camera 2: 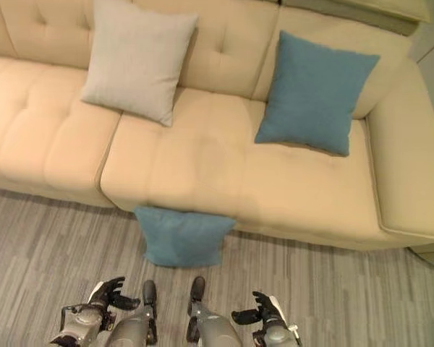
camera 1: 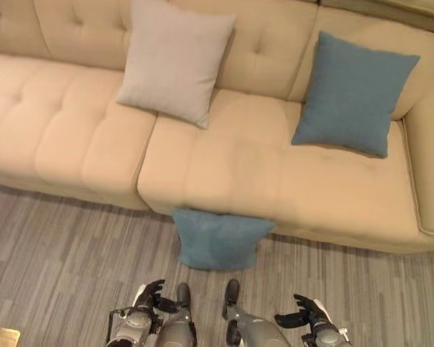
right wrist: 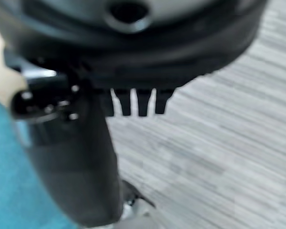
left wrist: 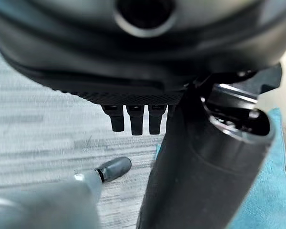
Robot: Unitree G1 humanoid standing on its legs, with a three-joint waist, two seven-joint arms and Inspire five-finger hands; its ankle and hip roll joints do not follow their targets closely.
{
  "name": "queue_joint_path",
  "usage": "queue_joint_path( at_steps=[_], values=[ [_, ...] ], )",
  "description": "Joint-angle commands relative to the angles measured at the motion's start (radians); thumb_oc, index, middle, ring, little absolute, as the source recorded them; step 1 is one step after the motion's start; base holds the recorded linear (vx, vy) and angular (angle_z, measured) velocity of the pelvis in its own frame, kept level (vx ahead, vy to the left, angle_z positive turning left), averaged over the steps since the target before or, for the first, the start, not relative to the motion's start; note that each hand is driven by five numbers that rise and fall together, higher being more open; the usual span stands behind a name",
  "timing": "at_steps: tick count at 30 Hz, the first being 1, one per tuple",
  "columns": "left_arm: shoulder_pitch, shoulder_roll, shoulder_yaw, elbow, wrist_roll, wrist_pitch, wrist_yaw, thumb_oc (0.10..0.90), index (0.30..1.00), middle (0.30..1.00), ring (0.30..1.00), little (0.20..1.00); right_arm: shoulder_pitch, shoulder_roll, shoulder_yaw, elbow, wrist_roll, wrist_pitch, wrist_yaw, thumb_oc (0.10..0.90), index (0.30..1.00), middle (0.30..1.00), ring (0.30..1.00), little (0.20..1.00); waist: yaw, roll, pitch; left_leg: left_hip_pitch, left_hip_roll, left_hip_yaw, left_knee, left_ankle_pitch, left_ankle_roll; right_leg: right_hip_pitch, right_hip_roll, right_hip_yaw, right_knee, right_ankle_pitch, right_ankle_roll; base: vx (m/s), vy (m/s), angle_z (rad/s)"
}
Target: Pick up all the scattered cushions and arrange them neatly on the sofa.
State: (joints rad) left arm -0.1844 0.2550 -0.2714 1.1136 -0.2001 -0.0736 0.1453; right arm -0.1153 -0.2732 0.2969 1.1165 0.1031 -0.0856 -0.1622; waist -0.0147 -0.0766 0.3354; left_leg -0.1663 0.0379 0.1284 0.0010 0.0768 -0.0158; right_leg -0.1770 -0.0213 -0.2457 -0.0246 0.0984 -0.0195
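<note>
One blue cushion [camera 1: 218, 239] was seen on the floor [camera 1: 65, 253], leaning against the sofa [camera 1: 224, 170]. The left robot hand [camera 1: 150, 296] and right robot hand [camera 1: 302, 312] were held apart from it, apparently spread and empty. A one-sided grasp could let it slump.

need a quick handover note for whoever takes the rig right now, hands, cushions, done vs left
Left hand: open, holding nothing, low over the floor.
Right hand: open, holding nothing, low over the floor.
Grey cushion and blue cushion lean upright against the sofa backrest: done.
Left: second blue cushion lies on the floor against the sofa front, ahead of both hands. Pick it up and set it on the seat.
</note>
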Motion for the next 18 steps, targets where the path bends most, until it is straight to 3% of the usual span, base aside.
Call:
queue_joint_path(
  at_steps=[1, 7, 14, 15, 16, 18],
  values=[
    [0.004, 0.037, 0.022, -0.085, -0.062, -0.075, 0.051, 0.8, 0.9, 0.9, 0.9, 0.9, -0.008, -0.051, 0.021, -0.106, 0.033, -0.043, -0.052, 0.8, 0.9, 0.9, 0.9, 0.9, 0.0, -0.008, -0.019, -0.092, -0.019, -0.006, 0.106, -0.08, -0.003, -0.004, -0.024, 0.042, 0.131, -0.193, 0.077, -0.06, 0.052, 0.03],
    [-0.067, 0.078, 0.015, -0.216, -0.135, -0.136, 0.138, 0.8, 0.9, 0.9, 0.9, 0.9, -0.117, -0.076, 0.011, -0.177, 0.023, -0.066, -0.148, 0.8, 0.9, 0.9, 0.9, 0.9, 0.002, 0.004, 0.042, -0.221, -0.027, 0.007, 0.145, -0.074, 0.001, -0.149, -0.045, 0.045, 0.194, -0.188, 0.079, -0.07, 0.041, -0.01],
    [-0.23, 0.104, 0.017, -0.29, -0.228, -0.201, 0.226, 0.8, 0.9, 0.9, 0.9, 0.9, -0.302, -0.098, -0.018, -0.246, 0.05, -0.12, -0.298, 0.8, 0.9, 0.9, 0.9, 0.9, -0.008, 0.039, 0.068, -0.543, -0.01, 0.005, 0.328, -0.129, 0.01, -0.49, -0.087, 0.047, 0.402, -0.235, 0.081, -0.05, 0.015, -0.02],
    [-0.23, 0.104, 0.017, -0.29, -0.228, -0.201, 0.226, 0.8, 0.9, 0.9, 0.9, 0.9, -0.302, -0.098, -0.018, -0.246, 0.05, -0.12, -0.298, 0.8, 0.9, 0.9, 0.9, 0.9, -0.008, 0.039, 0.067, -0.545, -0.01, 0.005, 0.329, -0.129, 0.01, -0.491, -0.087, 0.047, 0.402, -0.236, 0.081, -0.04, 0.008, 0.03],
    [-0.261, 0.11, 0.018, -0.309, -0.243, -0.209, 0.238, 0.8, 0.9, 0.9, 0.9, 0.9, -0.346, -0.106, -0.029, -0.255, 0.058, -0.131, -0.328, 0.8, 0.9, 0.9, 0.9, 0.9, -0.012, 0.046, 0.07, -0.634, 0.002, 0.003, 0.389, -0.144, 0.019, -0.581, -0.097, 0.054, 0.466, -0.245, 0.079, 0.0, 0.0, 0.0],
    [-0.281, 0.116, 0.018, -0.307, -0.247, -0.212, 0.242, 0.8, 0.9, 0.9, 0.9, 0.9, -0.369, -0.112, -0.034, -0.258, 0.062, -0.136, -0.343, 0.8, 0.9, 0.9, 0.9, 0.9, -0.013, 0.051, 0.066, -0.68, 0.004, 0.001, 0.417, -0.151, 0.023, -0.626, -0.101, 0.056, 0.494, -0.252, 0.077, 0.0, -0.003, -0.02]
  ],
)
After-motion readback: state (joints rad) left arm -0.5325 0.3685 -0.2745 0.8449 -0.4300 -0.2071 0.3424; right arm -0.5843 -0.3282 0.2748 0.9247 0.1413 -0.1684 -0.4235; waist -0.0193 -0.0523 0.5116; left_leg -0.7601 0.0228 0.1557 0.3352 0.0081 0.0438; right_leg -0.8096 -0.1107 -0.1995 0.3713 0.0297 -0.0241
